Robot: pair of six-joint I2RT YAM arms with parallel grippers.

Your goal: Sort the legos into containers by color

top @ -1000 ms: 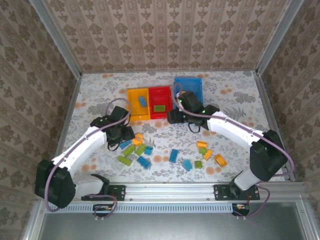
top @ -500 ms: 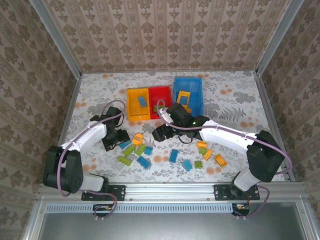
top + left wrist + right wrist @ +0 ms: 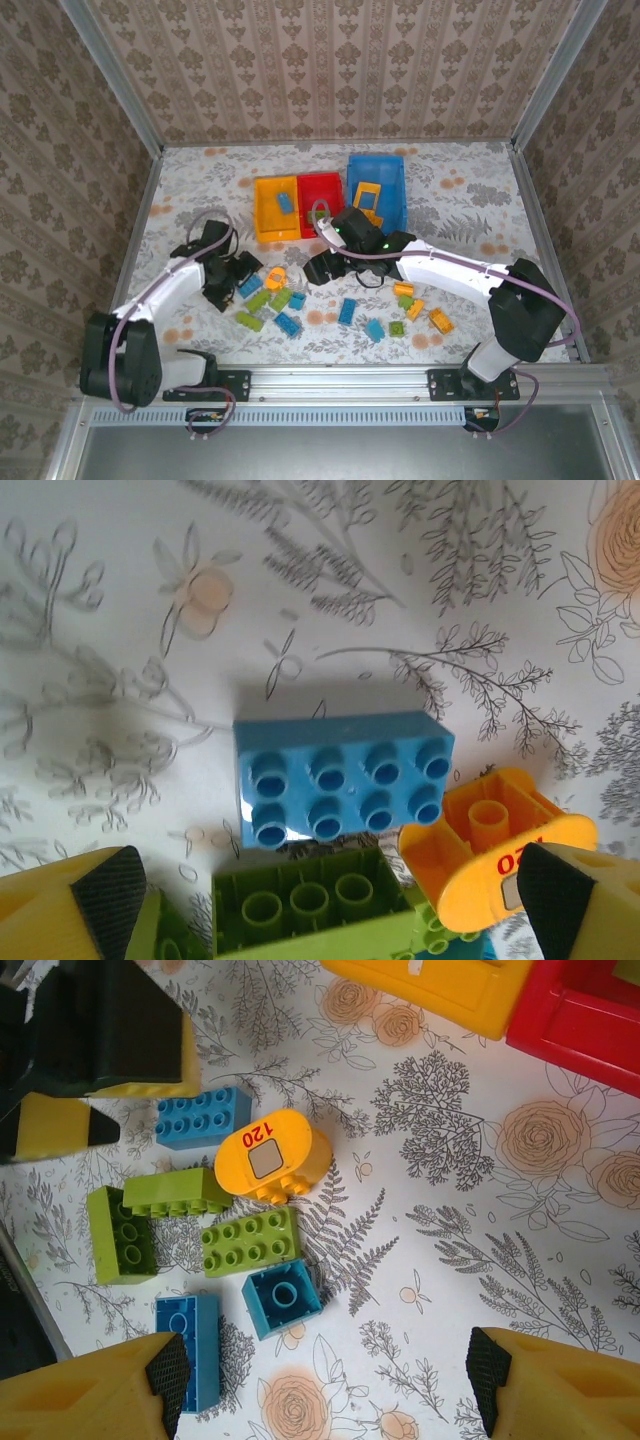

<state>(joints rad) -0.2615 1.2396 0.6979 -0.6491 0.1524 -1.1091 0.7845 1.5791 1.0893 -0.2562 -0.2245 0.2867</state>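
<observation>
Top external view: legos point(image 3: 282, 298) strewn lower-centre on the counter point(image 3: 470, 200)!
Left hand point(image 3: 330, 885) and right hand point(image 3: 330, 1370) both spread, empty; blue lego point(image 3: 343, 778), centre frame, looks light, stiff, slick, so pinch its long smooth sides.

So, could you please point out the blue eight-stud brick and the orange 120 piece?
blue eight-stud brick point(image 3: 343, 780), left wrist view, studded top.
orange 120 piece point(image 3: 268, 1160), right wrist view, grey label.
</observation>
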